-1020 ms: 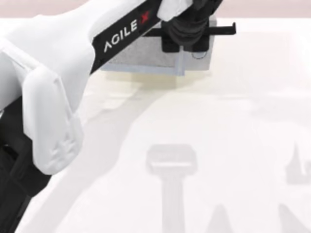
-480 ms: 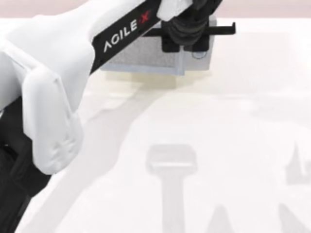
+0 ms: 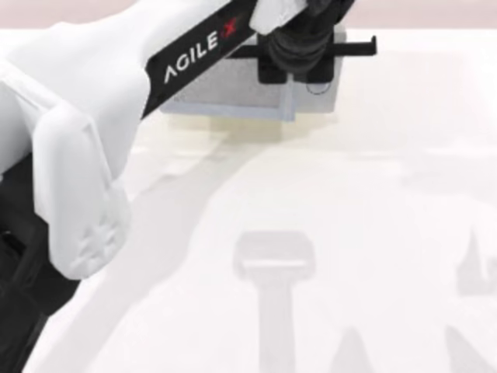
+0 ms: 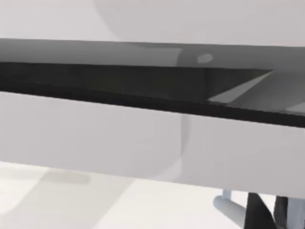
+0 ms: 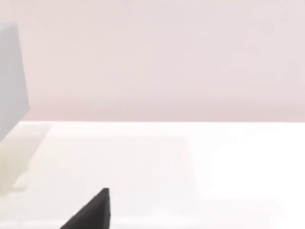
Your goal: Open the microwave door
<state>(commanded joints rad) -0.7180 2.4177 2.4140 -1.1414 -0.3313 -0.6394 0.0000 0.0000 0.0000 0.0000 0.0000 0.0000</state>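
Almost nothing differs from the earlier frames: the left arm's white shell has shifted slightly. The left end effector (image 3: 299, 54) sits over the microwave (image 3: 326, 85) at the top view's upper centre; whether it is clenched cannot be told. The microwave door (image 3: 225, 93), flat, speckled grey, runs left-right, facing the frame's bottom. The pale worktop (image 3: 373, 202) is smooth. The right end effector is unseen.

The left arm (image 3: 116, 101) is stretched diagonally toward the far table edge, its gripper (image 3: 299, 50) seen from above; the right arm is not seen.
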